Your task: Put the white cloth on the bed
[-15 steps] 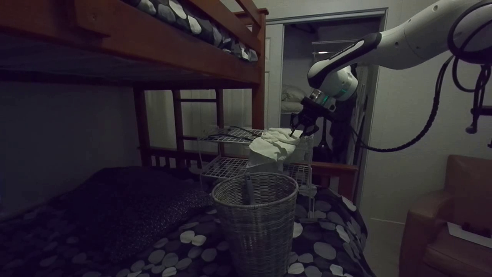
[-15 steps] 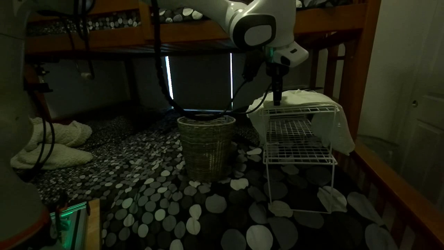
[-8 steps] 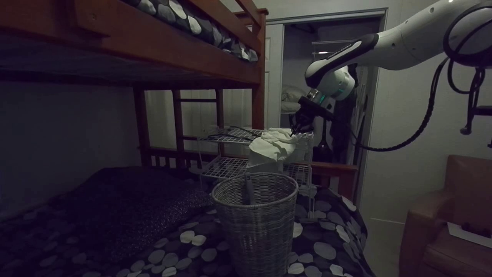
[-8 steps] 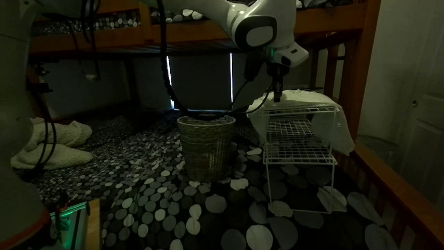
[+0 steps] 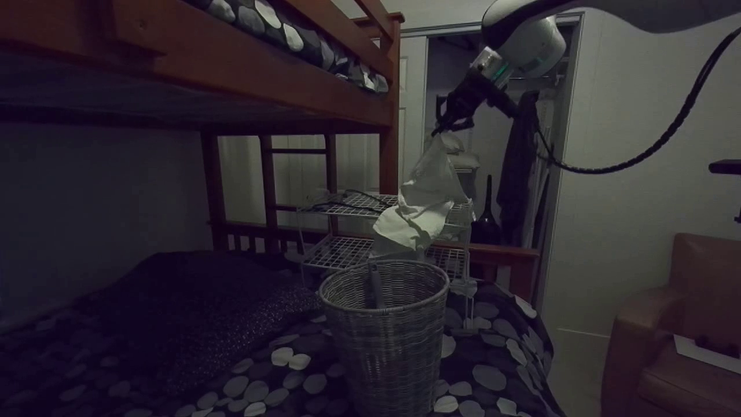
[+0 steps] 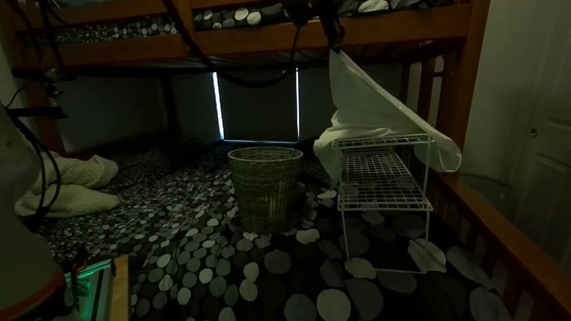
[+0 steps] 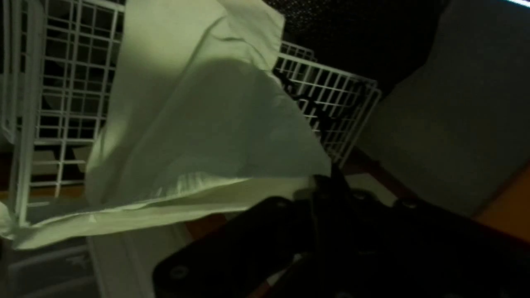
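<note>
The white cloth point(image 5: 431, 179) is lifted at one corner and slopes down onto a white wire rack. In an exterior view it rises as a peak point(image 6: 363, 100), its lower parts still draped over the rack's top and sides. In the wrist view the cloth point(image 7: 215, 120) spreads out from the fingertips. My gripper point(image 5: 439, 131) is shut on the cloth's corner above the rack, and it also shows in the wrist view point(image 7: 329, 180). The bed point(image 6: 192, 263) has a dark cover with grey and white dots and lies under the rack.
The wire rack point(image 6: 383, 207) stands on the bed. A wicker basket point(image 6: 265, 191) with a handle-like object inside stands beside it. The upper bunk rail point(image 6: 250, 41) is close to the gripper. A cream blanket point(image 6: 84, 198) and dark pillow point(image 5: 214, 313) lie on the bed.
The gripper has closed on the cloth and moved up from the rack top. The cloth's corner has risen with it, and the hanging side has been drawn up a little.
</note>
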Controlling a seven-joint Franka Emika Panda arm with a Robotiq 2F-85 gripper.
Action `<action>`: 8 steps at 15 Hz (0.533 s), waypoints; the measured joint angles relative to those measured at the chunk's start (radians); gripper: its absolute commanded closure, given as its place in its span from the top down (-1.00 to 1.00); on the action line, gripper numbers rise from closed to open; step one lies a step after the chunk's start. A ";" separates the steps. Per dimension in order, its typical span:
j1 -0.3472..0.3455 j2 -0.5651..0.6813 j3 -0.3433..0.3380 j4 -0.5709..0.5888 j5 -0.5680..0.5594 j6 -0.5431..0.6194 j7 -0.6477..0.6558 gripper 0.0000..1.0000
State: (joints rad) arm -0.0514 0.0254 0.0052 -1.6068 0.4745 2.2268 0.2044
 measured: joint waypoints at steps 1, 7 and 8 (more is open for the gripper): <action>0.008 -0.036 0.002 0.014 0.000 -0.020 -0.029 -0.99; 0.051 -0.163 0.014 0.160 0.005 -0.223 -0.087 -0.97; 0.051 -0.160 0.014 0.155 0.005 -0.221 -0.087 -0.99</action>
State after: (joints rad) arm -0.0001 -0.1343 0.0192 -1.4516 0.4798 2.0059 0.1176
